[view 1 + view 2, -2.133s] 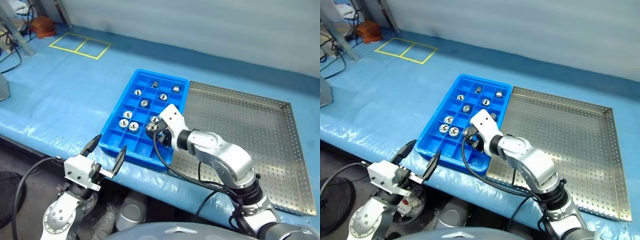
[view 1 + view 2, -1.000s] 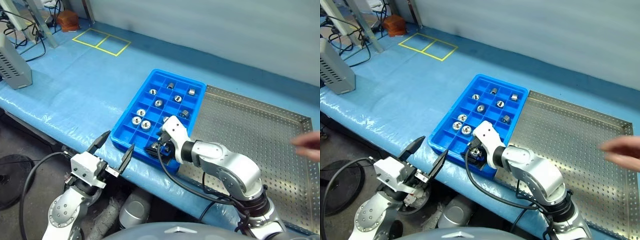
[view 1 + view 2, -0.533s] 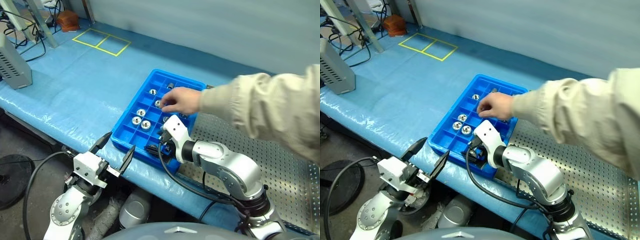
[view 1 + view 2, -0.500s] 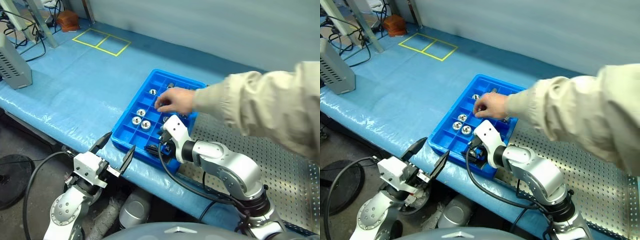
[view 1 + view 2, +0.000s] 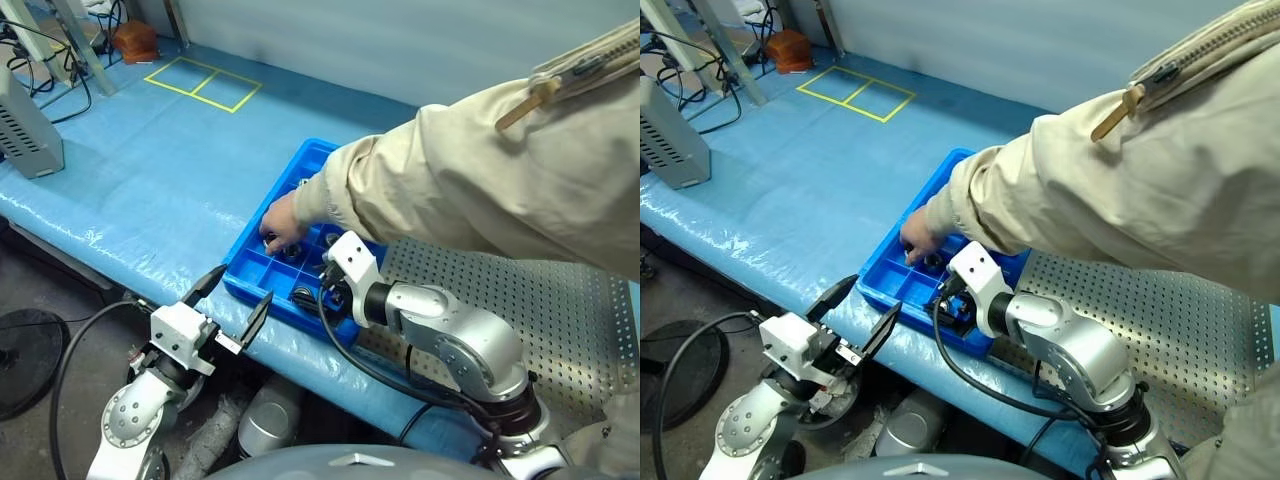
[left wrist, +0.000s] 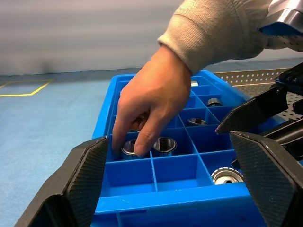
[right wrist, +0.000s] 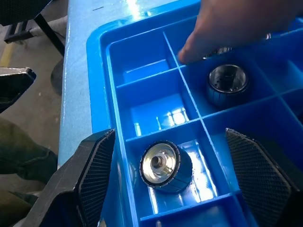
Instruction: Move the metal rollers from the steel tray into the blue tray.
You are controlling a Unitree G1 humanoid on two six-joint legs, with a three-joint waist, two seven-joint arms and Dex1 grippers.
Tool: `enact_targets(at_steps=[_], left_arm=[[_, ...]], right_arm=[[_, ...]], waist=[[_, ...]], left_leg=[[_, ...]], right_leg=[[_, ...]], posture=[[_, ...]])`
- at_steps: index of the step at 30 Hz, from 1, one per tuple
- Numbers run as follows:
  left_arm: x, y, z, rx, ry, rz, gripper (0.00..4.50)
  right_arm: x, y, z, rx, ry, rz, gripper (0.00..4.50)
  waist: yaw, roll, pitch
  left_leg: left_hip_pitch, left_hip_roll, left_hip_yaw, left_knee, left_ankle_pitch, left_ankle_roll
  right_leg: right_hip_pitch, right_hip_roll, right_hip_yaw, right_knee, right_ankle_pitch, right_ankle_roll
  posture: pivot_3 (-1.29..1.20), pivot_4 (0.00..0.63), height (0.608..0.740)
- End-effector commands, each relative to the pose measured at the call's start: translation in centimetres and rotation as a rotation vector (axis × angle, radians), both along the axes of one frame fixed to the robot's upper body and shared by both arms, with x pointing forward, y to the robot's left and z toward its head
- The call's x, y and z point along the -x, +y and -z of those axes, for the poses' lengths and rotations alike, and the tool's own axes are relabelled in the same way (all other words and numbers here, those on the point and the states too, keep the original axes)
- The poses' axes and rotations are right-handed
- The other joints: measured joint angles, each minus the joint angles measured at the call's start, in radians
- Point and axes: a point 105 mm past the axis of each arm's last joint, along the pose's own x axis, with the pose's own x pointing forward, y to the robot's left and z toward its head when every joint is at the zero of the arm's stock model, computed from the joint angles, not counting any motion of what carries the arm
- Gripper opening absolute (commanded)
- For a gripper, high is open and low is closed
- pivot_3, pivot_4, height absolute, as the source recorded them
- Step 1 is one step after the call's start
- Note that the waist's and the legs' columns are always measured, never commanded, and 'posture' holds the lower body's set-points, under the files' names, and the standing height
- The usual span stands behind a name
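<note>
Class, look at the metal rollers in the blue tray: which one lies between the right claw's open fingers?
The roller alone in the near compartment of the blue tray, directly between the right claw fingers. Another roller sits farther off, beside the person's hand.

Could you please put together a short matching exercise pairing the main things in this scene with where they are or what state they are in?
Column one:
1. person's hand
2. left gripper with two black fingers
3. right gripper with two black fingers
4. large perforated silver steel tray

Column two:
A. lies to the right of the bright blue plastic compartment tray
B. open, off the near edge of the table, holding nothing
C. reaching into the blue tray, fingers on a shiny silver metal roller
D. open over a near compartment with a roller lying in it

Pairs: 1-C, 2-B, 3-D, 4-A
</note>
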Motion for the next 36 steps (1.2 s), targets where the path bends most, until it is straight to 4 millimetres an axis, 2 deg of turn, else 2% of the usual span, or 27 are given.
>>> enact_targets(at_steps=[1,36], left_arm=[[0.1,-0.3,-0.5,0.004,-0.024,0.017,4.5],[0.1,-1.5,0.1,0.009,-0.007,0.059,4.5]], right_arm=[[0.1,0.3,-1.1,-0.029,-0.047,-0.007,3.91],[0.2,0.6,-0.9,-0.032,-0.045,0.003,3.91]], waist=[[-0.001,0.0,0.0],[-0.012,-0.001,-0.002]], left_leg=[[0.0,0.0,0.0,0.0,0.0,0.0],[0.0,0.0,0.0,0.001,0.0,0.0]], right_leg=[[0.0,0.0,0.0,0.0,0.0,0.0],[0.0,0.0,0.0,0.001,0.0,0.0]], posture=[[0.48,0.15,0.74],[0.47,0.15,0.74]])
